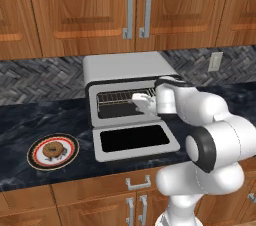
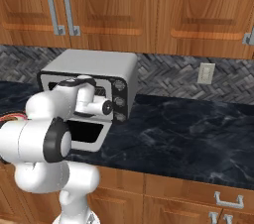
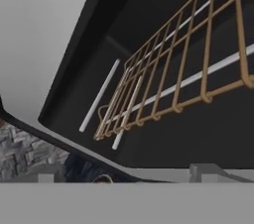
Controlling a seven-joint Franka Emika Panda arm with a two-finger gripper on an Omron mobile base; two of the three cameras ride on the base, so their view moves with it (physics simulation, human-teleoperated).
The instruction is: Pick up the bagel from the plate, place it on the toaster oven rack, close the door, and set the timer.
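Door (image 1: 134, 141) flat open; bagel (image 1: 52, 149) flat on plate (image 1: 35, 159).

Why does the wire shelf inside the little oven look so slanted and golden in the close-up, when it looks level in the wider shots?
Hand view: the camera rolls with the hand, so the toaster oven rack runs diagonally, tinted golden against the dark cavity. Left base view: the same rack sits level, small and slightly soft. Lighting is flat and even throughout.
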